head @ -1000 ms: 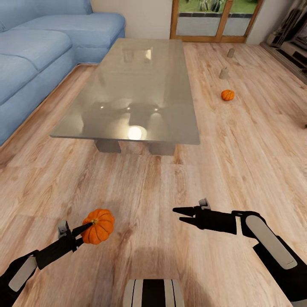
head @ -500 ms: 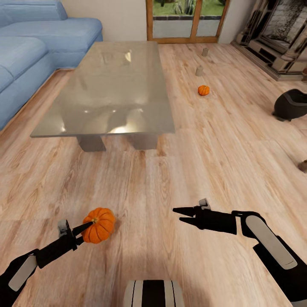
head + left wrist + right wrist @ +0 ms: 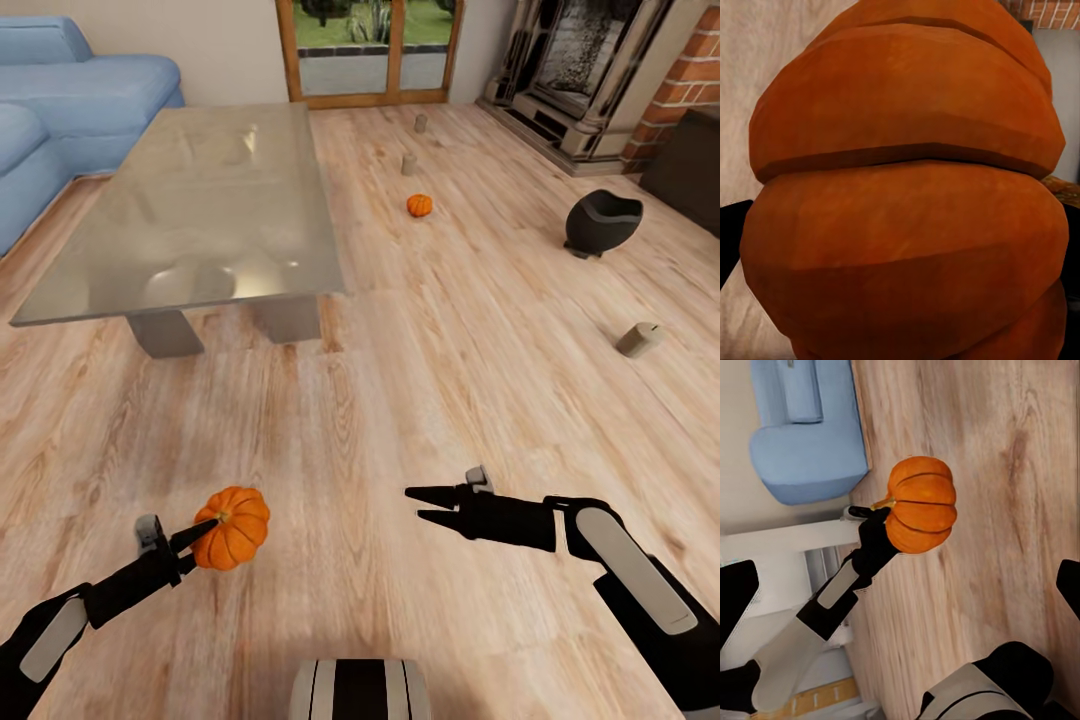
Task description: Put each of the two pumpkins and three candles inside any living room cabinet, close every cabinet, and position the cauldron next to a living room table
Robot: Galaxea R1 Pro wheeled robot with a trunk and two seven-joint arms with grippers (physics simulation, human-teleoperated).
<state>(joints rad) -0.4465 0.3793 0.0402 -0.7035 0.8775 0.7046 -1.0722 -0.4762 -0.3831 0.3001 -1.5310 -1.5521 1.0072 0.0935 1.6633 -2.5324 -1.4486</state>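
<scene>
My left gripper (image 3: 203, 533) is shut on the larger orange pumpkin (image 3: 232, 527), held just above the floor at the lower left; that pumpkin (image 3: 900, 195) looms close in the left wrist view. The right wrist view looks across at the pumpkin (image 3: 921, 504) and the left gripper (image 3: 872, 515). My right gripper (image 3: 414, 503) hangs open and empty at the lower right. The smaller pumpkin (image 3: 419, 205) sits on the floor to the right of the table (image 3: 200, 200). Two candles (image 3: 408, 164) (image 3: 421, 123) stand behind it; a third candle (image 3: 638, 339) stands at the right. The black cauldron (image 3: 602, 222) stands near the dark cabinet (image 3: 692, 160).
A blue sofa (image 3: 80, 90) lines the far left. Glass garden doors (image 3: 370, 45) are at the back, with the fireplace (image 3: 575, 70) and a brick wall (image 3: 690, 85) at the back right. Wood-plank floor (image 3: 450, 380) lies open between the table and the cauldron.
The head view has swung to the right, bringing the cauldron, third candle, fireplace and cabinet into sight. Both arms keep their pose, the pumpkin still in the left gripper.
</scene>
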